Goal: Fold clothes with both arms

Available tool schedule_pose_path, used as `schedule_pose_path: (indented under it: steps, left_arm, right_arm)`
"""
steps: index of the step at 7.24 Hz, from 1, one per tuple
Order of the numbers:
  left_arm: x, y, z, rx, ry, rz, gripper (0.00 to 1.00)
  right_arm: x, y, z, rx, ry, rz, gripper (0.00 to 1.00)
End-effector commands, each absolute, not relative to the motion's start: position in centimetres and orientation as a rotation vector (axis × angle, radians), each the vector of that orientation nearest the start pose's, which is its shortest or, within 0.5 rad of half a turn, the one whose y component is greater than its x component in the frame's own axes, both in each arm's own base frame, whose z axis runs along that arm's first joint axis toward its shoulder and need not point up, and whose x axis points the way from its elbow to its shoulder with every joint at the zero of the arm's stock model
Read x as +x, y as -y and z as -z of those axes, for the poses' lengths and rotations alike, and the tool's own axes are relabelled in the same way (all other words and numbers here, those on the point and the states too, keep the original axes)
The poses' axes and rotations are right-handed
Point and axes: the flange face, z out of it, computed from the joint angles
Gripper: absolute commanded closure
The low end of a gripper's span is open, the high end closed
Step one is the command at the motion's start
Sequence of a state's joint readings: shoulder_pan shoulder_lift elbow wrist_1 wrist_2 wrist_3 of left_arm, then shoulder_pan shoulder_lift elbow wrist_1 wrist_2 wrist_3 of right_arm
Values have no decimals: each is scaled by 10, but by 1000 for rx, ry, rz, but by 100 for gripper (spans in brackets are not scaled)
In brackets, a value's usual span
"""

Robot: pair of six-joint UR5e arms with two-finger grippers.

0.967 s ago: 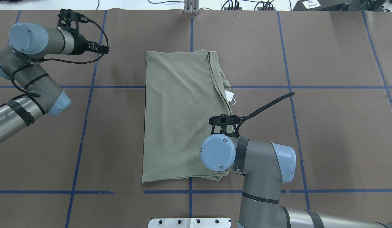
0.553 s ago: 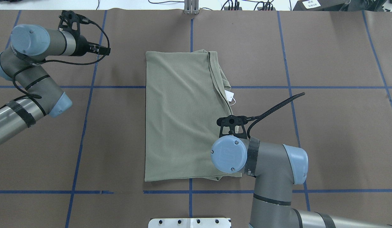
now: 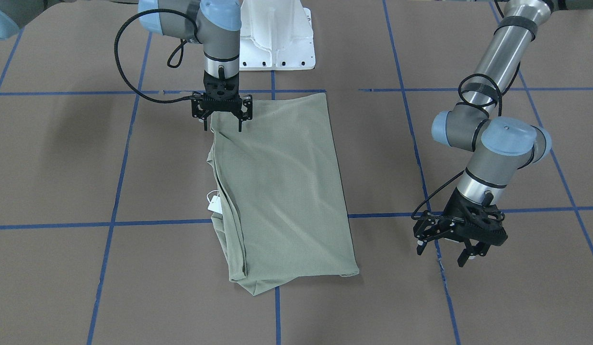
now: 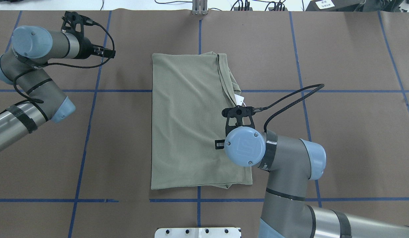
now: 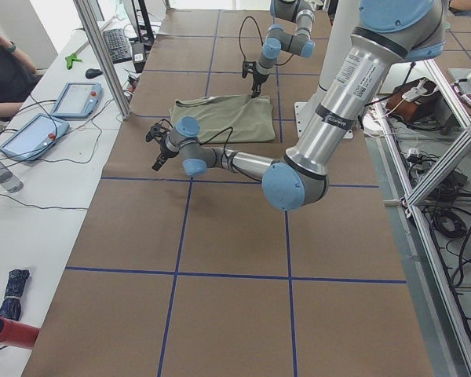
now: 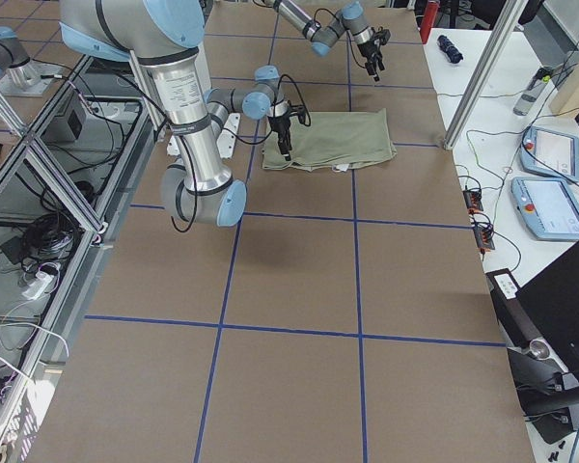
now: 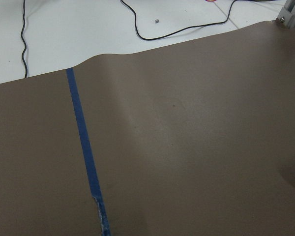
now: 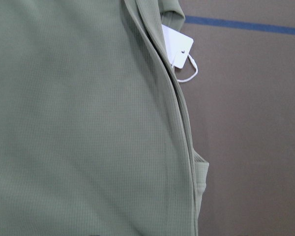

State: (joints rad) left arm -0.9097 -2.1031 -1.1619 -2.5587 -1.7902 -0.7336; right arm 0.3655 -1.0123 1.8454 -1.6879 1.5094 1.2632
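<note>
Folded green shirt [image 4: 188, 119] flat on table [image 4: 340, 132], white hang tag [image 8: 177, 46] at right edge; right gripper [image 3: 222, 125] spread apart over shirt's right edge; left gripper [image 3: 445, 256] spread apart, far left

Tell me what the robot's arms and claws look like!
The left arm and right arm are silver-grey tubes with light-blue joint caps, black tape bands and looping black cables. The left gripper and right gripper are black, with two thin fingers.

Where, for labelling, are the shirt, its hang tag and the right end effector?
shirt [image 4: 188, 125]: overhead view, middle of top layer.
hang tag [image 8: 176, 46]: right wrist view, card's centre.
right end effector [image 3: 222, 125]: front-facing view, between fingertips.
</note>
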Motion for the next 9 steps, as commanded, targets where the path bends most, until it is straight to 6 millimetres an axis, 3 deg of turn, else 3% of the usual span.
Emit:
schedule_pose_path:
  steps: [1, 2, 4, 9]
  left_arm:
    - [364, 650, -434, 722, -862, -56, 0]
    - [364, 650, -434, 722, -862, -56, 0]
    - [364, 650, -434, 722, -862, -56, 0]
    - [363, 648, -442, 712, -854, -55, 0]
  right_arm:
    - [-537, 433, -204, 293, 676, -63, 0]
    - [-555, 471, -201, 297, 650, -61, 0]
    - [-568, 528, -237, 309, 620, 1, 0]
    - [-571, 533, -266, 279, 590, 23, 0]
